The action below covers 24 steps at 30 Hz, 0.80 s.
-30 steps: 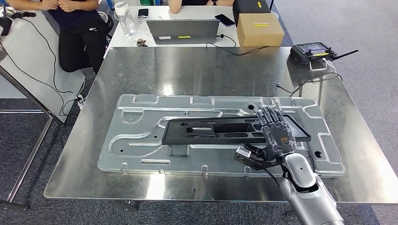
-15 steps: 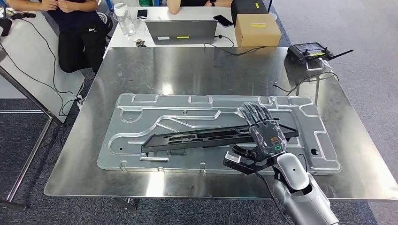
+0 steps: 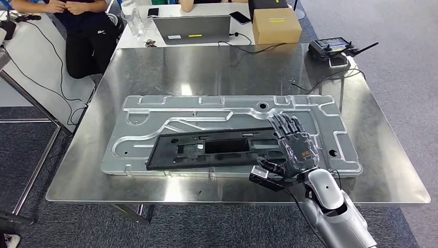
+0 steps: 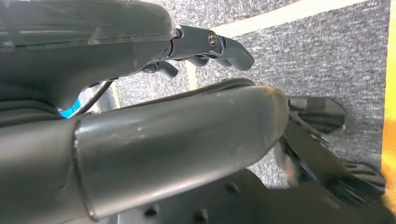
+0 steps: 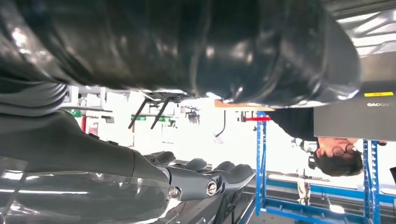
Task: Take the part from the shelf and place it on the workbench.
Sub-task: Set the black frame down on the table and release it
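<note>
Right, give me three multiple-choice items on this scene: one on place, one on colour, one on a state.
1. Where does the black part lie?
A. on the silver plate
B. on the floor
C. on the laptop

2. What colour is the box at the far end?
A. blue
B. brown
C. white

3. What is the right hand doing?
A. hanging beside the table
B. lifting the laptop
C. resting on the part's end, fingers stretched out

Key: 1 A, the head view shows the part lying on the silver plate on the table. 2 B, it is plain brown cardboard. 3 C, the hand lies over the part's right end with its fingers extended.
</note>
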### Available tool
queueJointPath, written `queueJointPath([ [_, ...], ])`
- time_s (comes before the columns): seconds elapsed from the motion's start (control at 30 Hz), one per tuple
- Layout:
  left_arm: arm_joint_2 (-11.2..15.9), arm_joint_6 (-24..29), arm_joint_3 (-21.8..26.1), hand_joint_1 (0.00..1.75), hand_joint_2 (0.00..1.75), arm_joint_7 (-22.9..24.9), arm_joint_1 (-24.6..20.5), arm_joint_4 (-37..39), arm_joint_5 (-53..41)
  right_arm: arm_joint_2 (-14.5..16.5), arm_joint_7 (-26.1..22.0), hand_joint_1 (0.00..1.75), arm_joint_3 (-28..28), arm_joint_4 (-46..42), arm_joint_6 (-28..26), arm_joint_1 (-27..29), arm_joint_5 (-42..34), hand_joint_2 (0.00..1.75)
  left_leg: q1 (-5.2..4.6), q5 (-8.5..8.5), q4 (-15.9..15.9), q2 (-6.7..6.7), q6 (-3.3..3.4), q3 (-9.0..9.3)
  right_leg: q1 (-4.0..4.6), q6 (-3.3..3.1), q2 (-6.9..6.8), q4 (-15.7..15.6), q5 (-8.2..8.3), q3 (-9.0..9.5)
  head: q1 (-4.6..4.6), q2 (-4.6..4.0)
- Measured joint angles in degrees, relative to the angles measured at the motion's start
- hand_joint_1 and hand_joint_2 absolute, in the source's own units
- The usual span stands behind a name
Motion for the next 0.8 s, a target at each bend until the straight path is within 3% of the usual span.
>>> queueJointPath([
  [0.07,0.08,-0.16,0.01,0.00,0.00,-0.02,-0.14,0.01,0.20,-0.09,-0.08,0.00,0.00,0.17,-0.07,-0.04,-0.08,0.00,-0.49,1.38,-6.56,0.20,0.77,3.74,0.06,0.52,-0.11,-0.14,0.66,-0.10,0.03,0.00],
  [0.2,0.06,-0.11,0.02,0.00,0.00,-0.03,-0.11,-0.01,0.39,-0.27,-0.10,0.00,-0.01,0.68,-0.02,-0.05,-0.22,0.00,-0.87,3.02,-8.59,0.45,1.57,3.99,-0.28,2.16,-0.17,-1.02,1.88,-0.03,0.02,0.00],
  [0.27,-0.01,-0.05,0.02,0.00,0.00,-0.02,-0.05,-0.01,0.50,-0.61,0.25,0.00,-0.09,1.17,0.08,-0.17,-0.08,0.00,-0.57,4.44,-9.41,0.62,2.05,3.71,-0.24,2.61,-0.13,1.24,-0.23,-1.12,0.07,0.00],
  [0.33,-0.05,0.04,0.02,0.00,0.00,-0.04,-0.02,0.00,0.75,-1.08,0.96,0.00,-0.47,2.33,0.13,-0.37,0.40,0.00,-0.58,5.17,-9.44,0.71,2.45,2.93,-0.28,2.83,-0.12,7.95,-4.78,-3.66,0.13,0.00],
  [0.37,-0.05,0.09,0.01,0.00,0.00,-0.06,0.02,0.01,0.86,-1.25,1.27,0.00,-0.81,3.09,0.09,-0.42,0.62,0.00,-0.64,5.35,-9.26,0.70,2.53,2.49,-0.29,2.91,-0.13,11.33,-6.47,-4.79,0.13,0.00],
  [0.4,-0.06,0.14,0.01,0.00,0.00,-0.09,0.08,0.01,0.97,-1.40,1.44,0.00,-1.19,3.83,0.05,-0.44,0.75,0.00,-0.71,5.44,-9.02,0.70,2.54,2.10,-0.29,2.96,-0.13,13.31,-7.16,-5.19,0.13,0.00],
  [0.43,-0.07,0.16,0.00,0.00,0.00,-0.12,0.12,0.01,1.03,-1.52,1.52,0.00,-1.59,4.43,0.00,-0.45,0.80,0.00,-0.76,5.47,-8.74,0.68,2.51,1.80,-0.29,2.94,-0.14,13.19,-6.78,-4.55,0.13,0.00],
  [0.47,-0.11,0.18,0.00,0.00,0.00,-0.15,0.14,0.01,1.09,-1.63,1.55,0.00,-1.97,4.83,-0.04,-0.47,0.80,0.00,-0.80,5.43,-8.45,0.67,2.44,1.61,-0.26,2.82,-0.14,10.91,-5.54,-2.84,0.13,0.00],
  [0.57,-0.31,0.22,-0.01,0.00,0.00,-0.38,0.03,-0.01,1.39,-1.82,1.40,0.00,-2.91,5.47,-0.14,-0.71,0.80,0.00,-0.98,4.99,-7.55,0.68,1.93,1.19,0.19,1.89,-0.22,1.02,-2.54,3.20,0.12,0.00],
  [0.67,-0.38,0.42,-0.20,0.00,0.00,-0.42,-0.02,0.01,1.57,-1.82,0.92,0.00,-3.48,5.74,-0.22,-0.67,1.07,0.00,-1.16,4.64,-7.10,0.71,1.87,0.87,0.36,1.49,-0.22,-1.00,-2.45,4.04,0.09,0.00],
  [0.77,-0.35,0.78,-0.61,0.00,0.00,0.08,-0.04,0.02,1.57,-1.74,0.64,0.00,-3.55,5.76,-0.45,-0.57,1.71,0.00,-1.38,4.90,-7.18,0.66,2.27,0.84,0.07,1.88,-0.25,-1.51,-1.97,4.14,0.07,0.00],
  [0.8,-0.34,0.89,-0.75,0.00,0.00,0.27,-0.08,0.02,1.59,-1.70,0.60,0.00,-3.55,5.59,-0.59,-0.46,1.88,0.00,-1.36,5.56,-8.00,0.66,2.73,1.17,0.03,2.04,-0.25,-1.95,-1.73,4.33,0.06,0.00],
])
